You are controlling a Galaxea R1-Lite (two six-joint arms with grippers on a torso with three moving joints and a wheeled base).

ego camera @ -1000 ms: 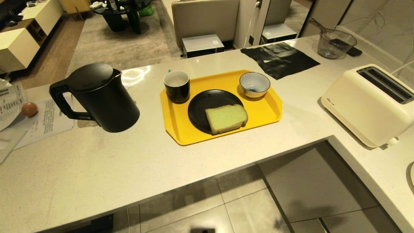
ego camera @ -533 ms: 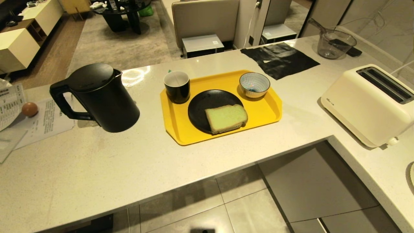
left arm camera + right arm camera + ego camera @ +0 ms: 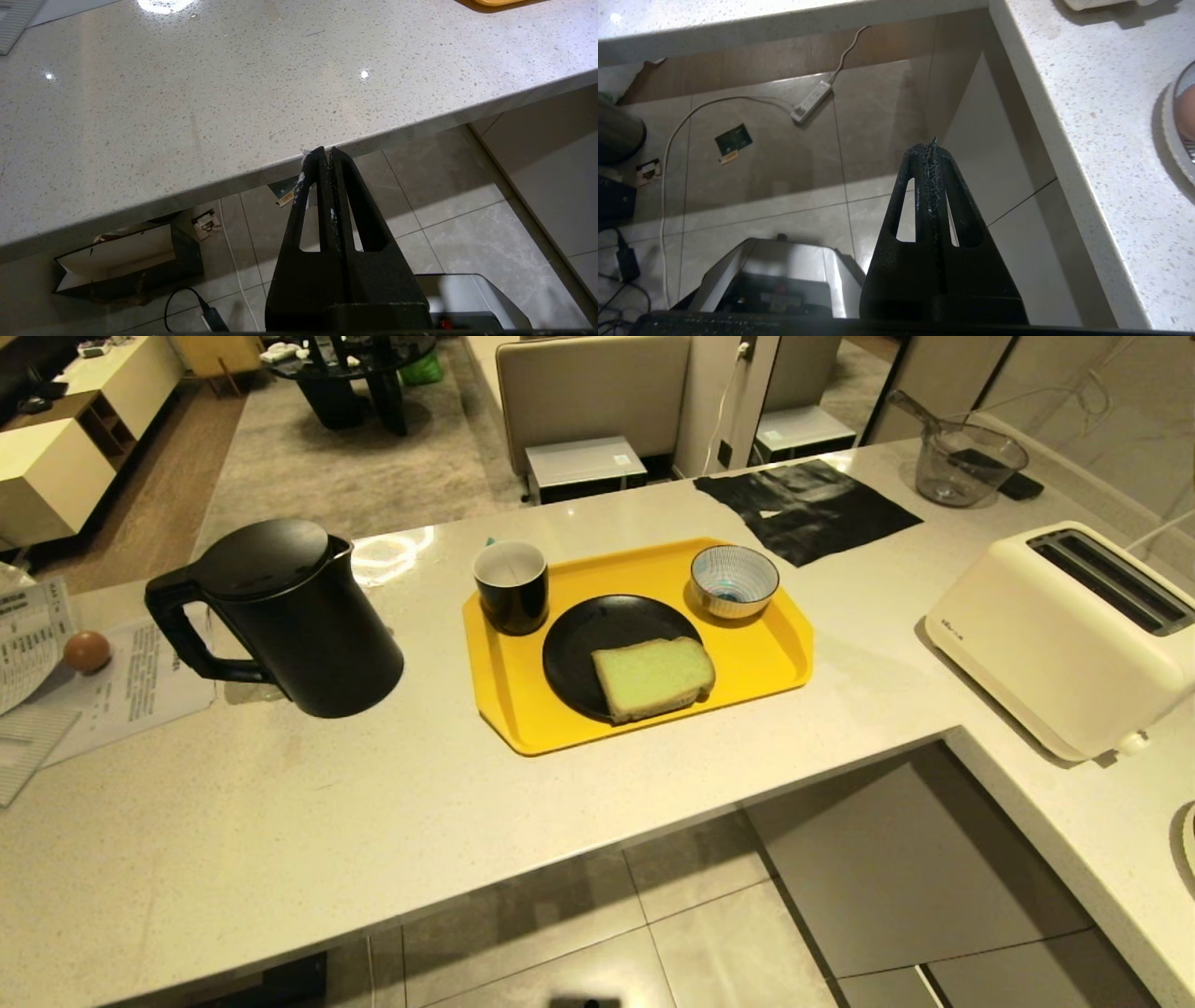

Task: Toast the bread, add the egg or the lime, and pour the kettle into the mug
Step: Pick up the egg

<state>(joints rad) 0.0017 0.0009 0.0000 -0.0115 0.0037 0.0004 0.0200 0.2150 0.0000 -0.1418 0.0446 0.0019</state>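
Observation:
The bread, pale green with a tan crust, lies flat on a black plate on the yellow tray. The black mug, white inside, stands at the tray's far left corner. The matte-black kettle stands on the counter left of the tray, handle to the left. One egg rests on papers at the far left. No lime shows. Neither arm is in the head view. My left gripper is shut and empty by the counter's front edge. My right gripper is shut and empty, high over the floor.
A cream toaster with two open slots stands on the right counter. A striped bowl sits at the tray's far right. A black mat and a clear measuring jug lie further back. Papers cover the left end.
A faint shadow on the floor tiles at the lower right has gone since a second ago. Everything on the counter has kept its place.

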